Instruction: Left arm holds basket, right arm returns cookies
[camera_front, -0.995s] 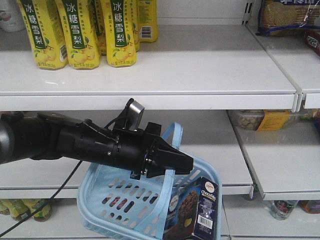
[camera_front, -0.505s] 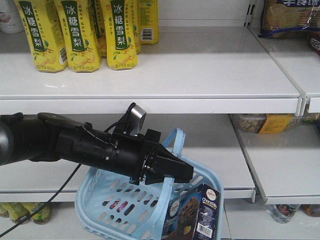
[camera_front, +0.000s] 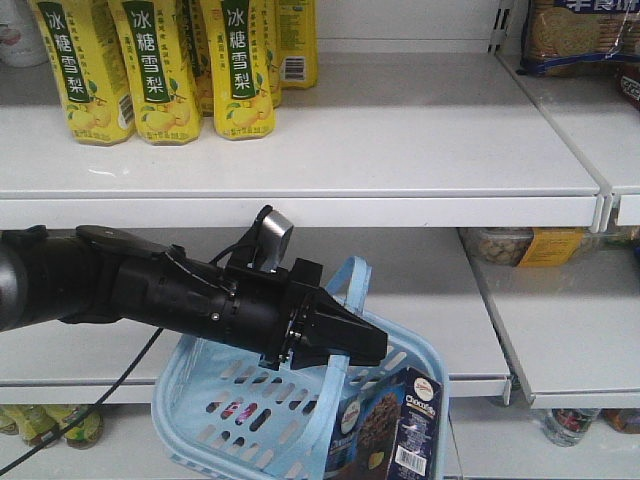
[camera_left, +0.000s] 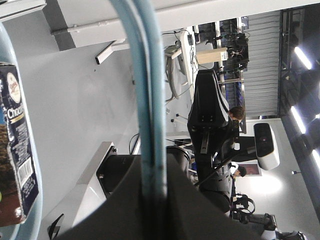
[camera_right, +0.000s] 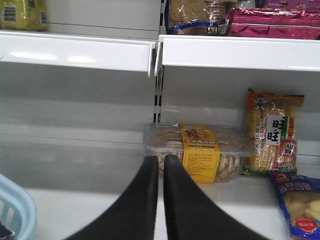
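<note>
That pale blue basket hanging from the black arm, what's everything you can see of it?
The basket looks like light blue plastic, rounded-rectangular, with slotted walls. It hangs tilted before the white shelves, its thin loop handle clamped in the left pincer. A dark navy cookie box stands inside at its right end; something reddish shows through the slots. Its bottom is out of frame.

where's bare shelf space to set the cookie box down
Widest bare stretch: the top shelf, between the yellow bottles and its right end. The middle shelf is also bare left of the clear biscuit tub. Right of that tub it is crowded with snack packs.
</note>
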